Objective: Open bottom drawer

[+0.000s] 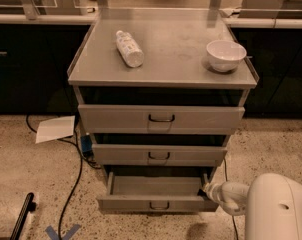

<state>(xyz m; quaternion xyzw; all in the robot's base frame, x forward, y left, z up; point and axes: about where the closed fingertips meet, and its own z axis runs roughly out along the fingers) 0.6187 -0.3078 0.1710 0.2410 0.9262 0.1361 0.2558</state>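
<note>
The bottom drawer [156, 202] of the grey metal cabinet is pulled out, its shallow tray [156, 185] showing, with a small black loop handle [159, 205] at the centre of its front. My white arm [271, 204] comes in from the lower right. My gripper [207, 190] sits at the drawer's right end, by the right side wall near the front corner. The middle drawer [159, 154] and the top drawer [161, 118] are pushed in.
On the cabinet top [171, 74] lie a white bottle [129, 48] on its side and a white bowl [225, 55]. A sheet of paper [55, 129] and a black cable [73, 179] lie on the speckled floor at left. A black bar [22, 217] is at bottom left.
</note>
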